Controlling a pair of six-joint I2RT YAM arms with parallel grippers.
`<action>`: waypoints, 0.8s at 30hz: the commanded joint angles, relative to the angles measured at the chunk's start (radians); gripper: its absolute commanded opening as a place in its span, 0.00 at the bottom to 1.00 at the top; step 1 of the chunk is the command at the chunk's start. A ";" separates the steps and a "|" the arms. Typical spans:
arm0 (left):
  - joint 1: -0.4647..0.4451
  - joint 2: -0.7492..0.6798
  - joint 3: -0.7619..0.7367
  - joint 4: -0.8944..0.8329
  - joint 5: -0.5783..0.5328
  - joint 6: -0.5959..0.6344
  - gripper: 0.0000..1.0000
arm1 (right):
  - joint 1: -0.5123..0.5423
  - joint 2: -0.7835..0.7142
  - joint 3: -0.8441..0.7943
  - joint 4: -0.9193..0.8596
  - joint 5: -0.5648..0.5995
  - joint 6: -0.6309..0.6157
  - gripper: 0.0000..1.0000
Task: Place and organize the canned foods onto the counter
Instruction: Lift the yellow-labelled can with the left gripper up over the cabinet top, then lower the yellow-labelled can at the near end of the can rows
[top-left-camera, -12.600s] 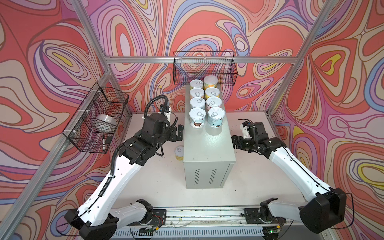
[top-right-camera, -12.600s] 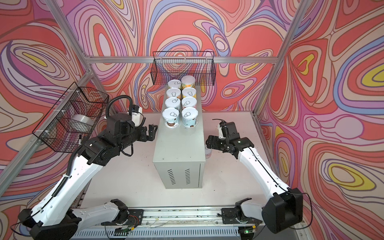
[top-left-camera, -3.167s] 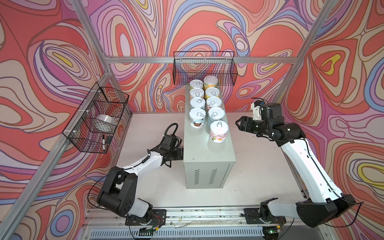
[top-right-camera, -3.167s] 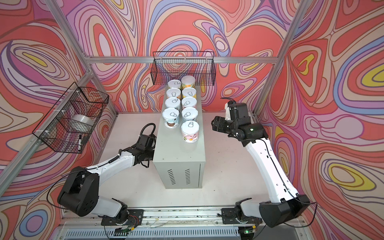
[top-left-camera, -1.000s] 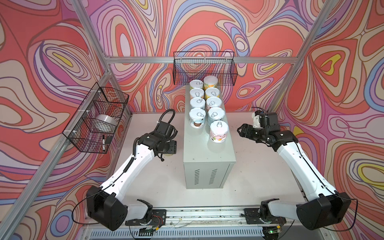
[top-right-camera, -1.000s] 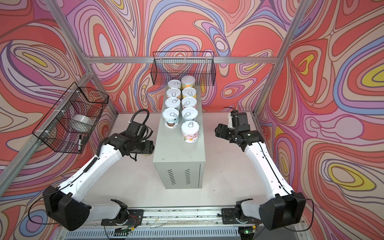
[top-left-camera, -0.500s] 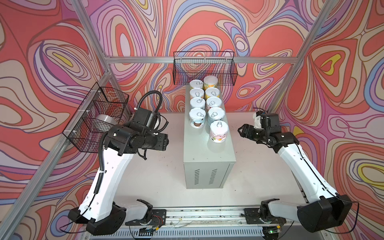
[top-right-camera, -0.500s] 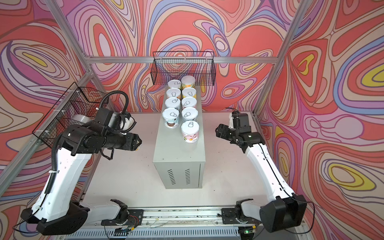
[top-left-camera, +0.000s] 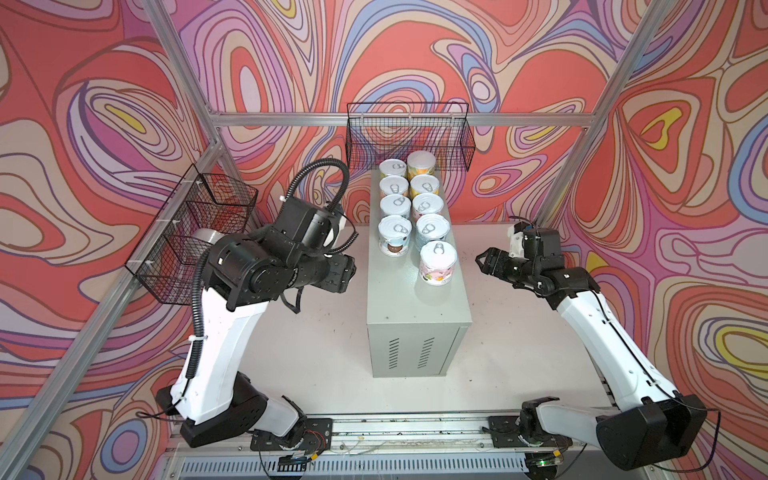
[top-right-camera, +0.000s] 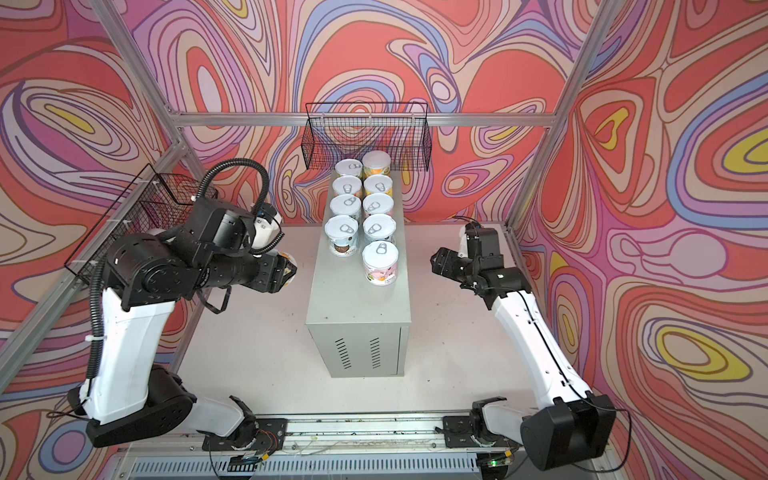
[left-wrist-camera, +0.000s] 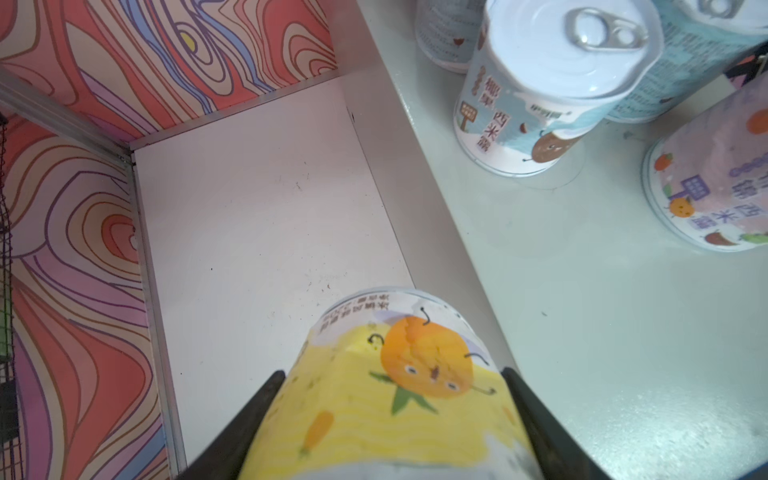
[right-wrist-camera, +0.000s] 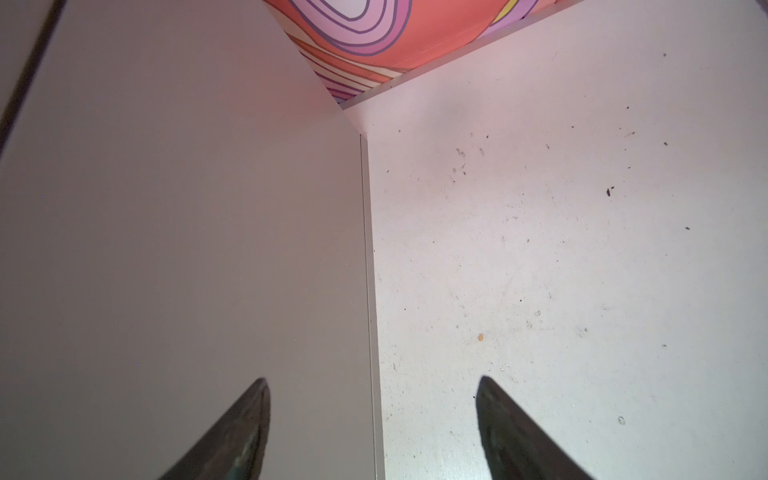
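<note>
Several canned foods stand in two rows on the back half of the grey counter (top-left-camera: 415, 303) in both top views. The pink can (top-left-camera: 437, 262) is the one nearest the front. My left gripper (left-wrist-camera: 391, 372) is shut on a yellow can with an orange fruit label (left-wrist-camera: 390, 407). It holds the can in the air just left of the counter's top edge (left-wrist-camera: 582, 311), near a pale blue can (left-wrist-camera: 552, 83). In a top view a sliver of the held can (top-right-camera: 287, 261) shows at the left gripper (top-right-camera: 289, 269). My right gripper (right-wrist-camera: 372, 379) is open and empty. It hangs beside the counter's right wall (top-right-camera: 434, 259).
A black wire basket (top-left-camera: 409, 133) hangs on the back wall behind the cans. Another basket (top-left-camera: 191, 237) on the left wall holds a silvery tape roll (top-left-camera: 205, 237). The white tabletop (top-left-camera: 324, 353) surrounds the counter.
My left arm has lifted the yellow can from low beside the counter up to the level of its top. The right arm has set the pink can on the counter and drawn back.
</note>
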 joint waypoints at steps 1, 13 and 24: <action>-0.051 0.031 0.059 -0.068 -0.059 0.001 0.00 | -0.007 -0.018 0.019 0.006 -0.022 0.001 0.80; -0.161 0.127 0.160 -0.055 -0.008 0.004 0.00 | -0.007 -0.027 -0.017 0.029 -0.058 0.022 0.80; -0.211 0.217 0.225 -0.030 0.028 0.012 0.00 | -0.007 -0.028 -0.032 0.037 -0.077 0.022 0.81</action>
